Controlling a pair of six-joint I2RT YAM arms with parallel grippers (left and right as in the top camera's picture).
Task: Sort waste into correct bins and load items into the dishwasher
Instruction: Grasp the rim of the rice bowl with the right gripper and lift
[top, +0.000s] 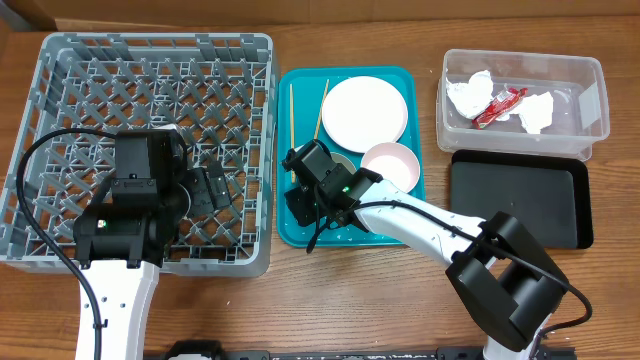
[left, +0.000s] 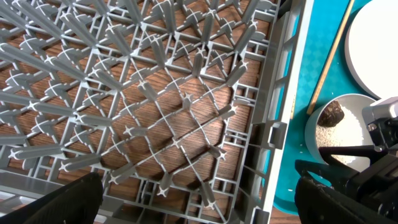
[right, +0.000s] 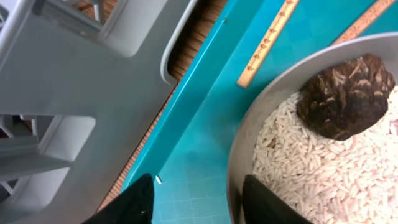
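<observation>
- The grey dish rack (top: 90, 100) sits at the left of the wooden worktop (top: 300, 300).
- The left pincer (top: 212, 187) hovers over the right part of the rack's lattice floor. Its fingers (left: 68, 199) are spread wide apart with only the grid between them.
- Just right of the rack lies the teal tray (top: 306, 90), close alongside the rack's right wall.
- Two thin wooden chopsticks (top: 291, 115) lie on the far left part of the teal tray, running near to far.
- The grey bowl (right: 239, 155) stands on the tray's near left part, beside the chopsticks' near ends. It holds white rice grains (right: 323, 174) and a brown food lump (right: 345, 96) resting on the rice.
- The right pincer (right: 198, 196) straddles the bowl's left rim, one finger outside over the tray and one inside the bowl. The fingers are apart, and a strip of tray shows between the outer finger and the bowl wall.
- A large white plate (top: 363, 110) lies on the tray's far right part, and a small white cup (top: 390, 165) stands just near of it.
- At the far right is the clear tub (top: 590, 75), holding crumpled white paper pieces (top: 467, 95) and a red snack wrapper (top: 498, 105) between them.
- The black tray (top: 515, 200) lies just near of the tub.
</observation>
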